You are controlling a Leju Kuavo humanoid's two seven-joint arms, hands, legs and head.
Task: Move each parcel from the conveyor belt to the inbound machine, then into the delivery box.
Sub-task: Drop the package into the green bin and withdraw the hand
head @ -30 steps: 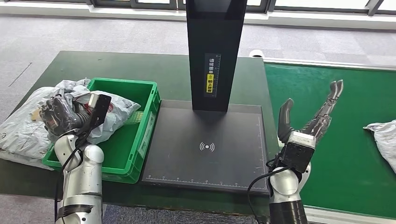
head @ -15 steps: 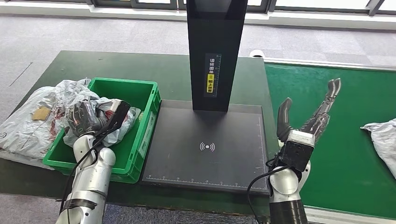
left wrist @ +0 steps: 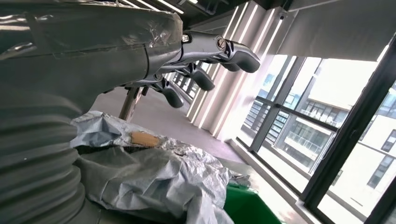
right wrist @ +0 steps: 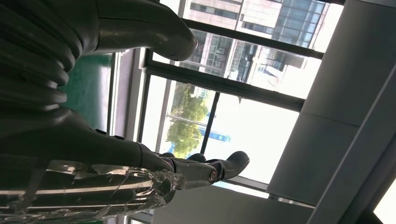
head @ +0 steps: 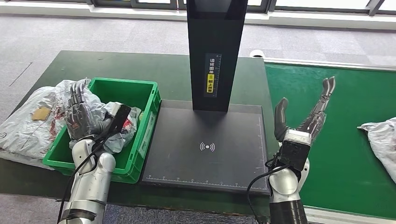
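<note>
the green conveyor belt point(head: 345, 140) ran along your right, and a grey poly-bag parcel point(head: 380, 140) lay at its right edge, well apart from either hand and probably next to fetch. the black inbound machine point(head: 205, 149) stood in the middle of the dark table point(head: 56, 70) with its scan plate bare. the green delivery box point(head: 140, 135) sat at the plate's left edge, and a crumpled grey parcel point(head: 116, 126) lay inside it, draped toward the box's left rim; more grey bags point(head: 28, 126) lay on the table outside that rim. your left hand point(head: 79, 114) hovered above the boxed parcel, fingers point(left wrist: 205, 80) spread and holding nothing, which reads as a release. your right hand point(head: 306, 116) was raised over the belt's near edge, fingers wide apart and empty, seemingly ready to reach.
</note>
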